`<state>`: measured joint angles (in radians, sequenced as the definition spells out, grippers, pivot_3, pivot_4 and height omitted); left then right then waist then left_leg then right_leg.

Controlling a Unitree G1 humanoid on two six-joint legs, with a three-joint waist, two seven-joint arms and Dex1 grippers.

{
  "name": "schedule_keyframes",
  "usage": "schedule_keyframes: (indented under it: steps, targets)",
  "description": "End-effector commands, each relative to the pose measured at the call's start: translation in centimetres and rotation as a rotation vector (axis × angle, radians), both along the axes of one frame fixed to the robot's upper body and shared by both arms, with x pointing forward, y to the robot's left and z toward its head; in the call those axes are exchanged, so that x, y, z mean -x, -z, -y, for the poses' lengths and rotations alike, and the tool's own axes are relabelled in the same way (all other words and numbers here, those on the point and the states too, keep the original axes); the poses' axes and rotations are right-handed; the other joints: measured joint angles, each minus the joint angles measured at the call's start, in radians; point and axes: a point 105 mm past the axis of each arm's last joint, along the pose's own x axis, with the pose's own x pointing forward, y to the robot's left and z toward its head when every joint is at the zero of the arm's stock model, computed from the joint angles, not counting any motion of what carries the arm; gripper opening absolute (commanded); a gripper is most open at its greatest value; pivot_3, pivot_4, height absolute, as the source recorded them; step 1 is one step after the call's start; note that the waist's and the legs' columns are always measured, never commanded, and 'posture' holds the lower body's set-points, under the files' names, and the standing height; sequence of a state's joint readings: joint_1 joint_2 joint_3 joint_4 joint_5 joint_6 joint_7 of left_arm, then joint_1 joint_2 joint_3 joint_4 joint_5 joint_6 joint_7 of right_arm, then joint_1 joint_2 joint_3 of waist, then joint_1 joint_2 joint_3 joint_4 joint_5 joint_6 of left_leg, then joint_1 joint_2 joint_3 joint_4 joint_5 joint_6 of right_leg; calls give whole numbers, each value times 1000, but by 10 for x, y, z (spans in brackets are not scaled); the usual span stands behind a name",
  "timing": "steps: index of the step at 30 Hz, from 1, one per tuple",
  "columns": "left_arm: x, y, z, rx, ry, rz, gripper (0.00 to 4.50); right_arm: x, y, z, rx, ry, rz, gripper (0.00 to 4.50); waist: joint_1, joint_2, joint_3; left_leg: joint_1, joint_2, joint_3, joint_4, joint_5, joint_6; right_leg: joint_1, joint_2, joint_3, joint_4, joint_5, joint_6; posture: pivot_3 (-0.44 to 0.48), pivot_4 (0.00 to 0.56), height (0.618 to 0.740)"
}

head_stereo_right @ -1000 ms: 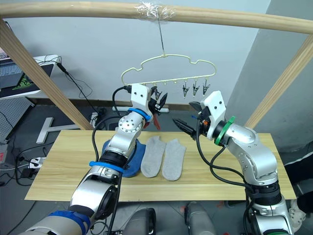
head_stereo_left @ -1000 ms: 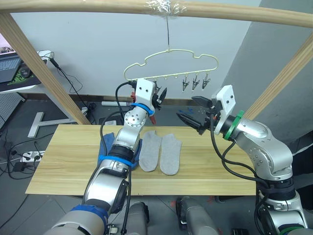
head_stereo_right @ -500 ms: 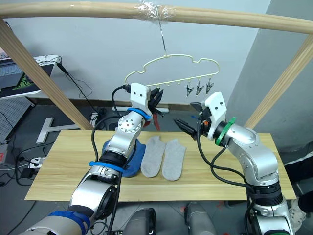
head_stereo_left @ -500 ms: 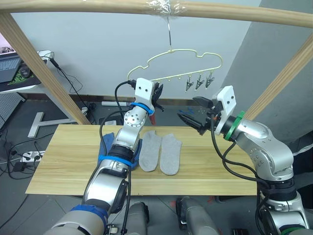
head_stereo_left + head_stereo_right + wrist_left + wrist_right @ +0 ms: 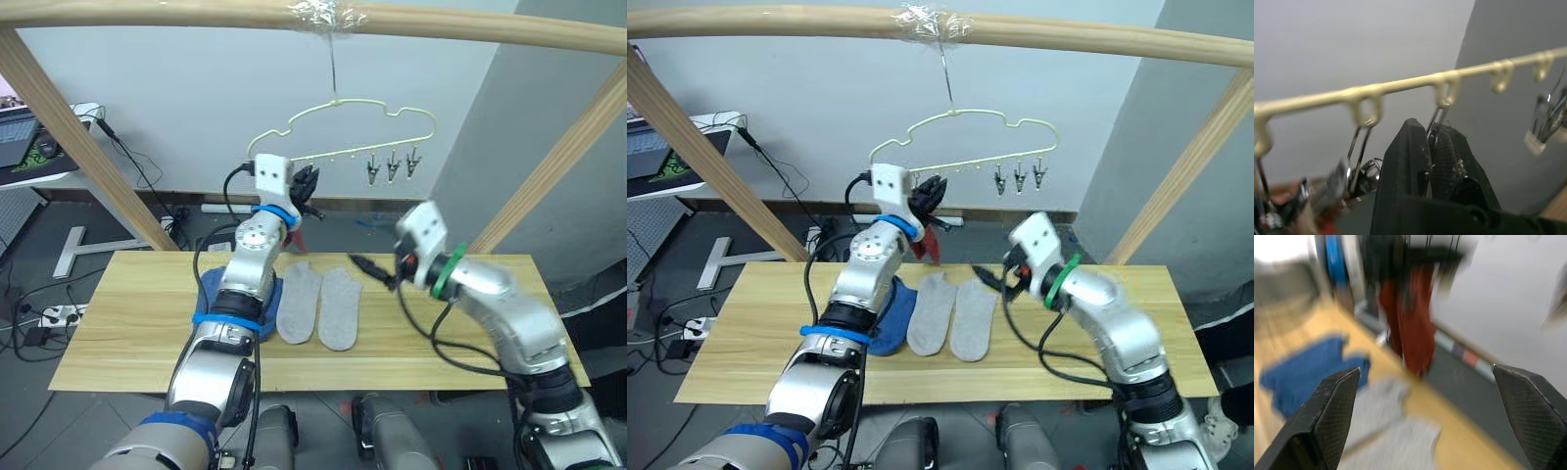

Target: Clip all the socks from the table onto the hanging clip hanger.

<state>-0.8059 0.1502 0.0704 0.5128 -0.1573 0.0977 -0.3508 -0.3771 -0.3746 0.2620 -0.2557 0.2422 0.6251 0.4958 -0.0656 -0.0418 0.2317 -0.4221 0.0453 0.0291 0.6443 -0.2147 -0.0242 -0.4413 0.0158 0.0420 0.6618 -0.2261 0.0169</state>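
Note:
The pale-yellow clip hanger (image 5: 338, 122) hangs from the wooden pole, with three bare metal clips (image 5: 392, 164) at its right end. My left gripper (image 5: 305, 184) is up at the bar's left clips, shut on one clip (image 5: 1436, 117). Rust red socks (image 5: 1413, 323) hang from the clips just below it. Two light grey socks (image 5: 299, 299) (image 5: 340, 308) lie side by side on the table (image 5: 127, 323), and blue socks (image 5: 887, 313) lie to their left, partly behind my left arm. My right gripper (image 5: 367, 266) hovers open, well above the table just right of the grey socks.
A thick wooden pole frame (image 5: 147, 12) spans the top, with slanted legs on both sides of the table. A desk with a laptop (image 5: 20, 137) stands at the far left, and cables lie on the floor behind.
My right gripper has dropped down and to the left, toward the grey socks. The hanger has swung back left and levelled. My left gripper shifted slightly left with it.

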Motion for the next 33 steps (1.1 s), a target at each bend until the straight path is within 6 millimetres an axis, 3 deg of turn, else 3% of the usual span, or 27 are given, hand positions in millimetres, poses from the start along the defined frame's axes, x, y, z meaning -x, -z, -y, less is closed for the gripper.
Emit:
schedule_keyframes:
  steps: [1, 3, 8, 13, 18, 21, 27, 31, 33]
  targets:
    - [7, 2, -1, 90, 92, -98, 119, -12, 19, -11, 35, 37, 30, 4500, -3, 0, 0, 0, 0, 0, 0, 0, 0, 0, 0, 0, 1, 0, 0, -101, 232, 740]
    - [12, 2, -3, 107, 124, -128, 119, -18, 41, -17, 82, 40, 21, 4500, -8, 0, 0, 2, 0, 0, 1, 0, 0, 1, 0, 0, 2, 0, 0, -101, 232, 740]
    - [17, -5, -6, 146, 148, -154, 119, -30, 68, -27, 90, 58, -24, 4500, -14, 0, 0, 5, 0, 0, 1, 0, 0, 4, 0, 1, 1, 0, 0, -65, 233, 740]
    - [23, -7, -7, 144, 145, -158, 119, -33, 115, -32, 182, 62, -139, 4500, -13, 0, 0, 5, 0, 0, 0, 0, 0, 3, 0, 1, 1, 0, 0, -40, 234, 740]
    - [30, 0, -4, 148, 166, -188, 119, -31, 146, -18, 285, 71, -174, 4500, -10, 0, 0, 5, 1, 0, -1, 0, 0, 4, -1, 2, 1, 0, 0, -28, 229, 740]
    - [33, -1, -3, 169, 179, -200, 119, -25, 151, -18, 275, 37, -197, 3878, -9, 0, -1, 8, 1, 0, 1, 0, 0, 7, -1, 2, 2, 0, 0, -24, 225, 740]
    - [33, -2, -5, 215, 185, -230, 119, -16, 152, -17, 294, -26, -151, 1728, -4, 0, -1, 10, 1, -1, 1, 0, 0, 10, -1, 2, 1, 0, 0, -24, 225, 740]
    - [34, -5, -4, 303, 220, -279, 119, -18, 143, -9, 293, -23, -93, 285, 6, 0, -1, 10, 1, -1, 1, 0, 0, 10, -1, 2, 1, 0, 0, -38, 222, 740]
    - [35, -5, -5, 336, 241, -312, 119, -20, 132, -3, 284, -22, -51, 31, 7, 0, -1, 10, 0, -1, 1, 0, 0, 10, -1, 2, 1, 0, 0, -41, 223, 740]
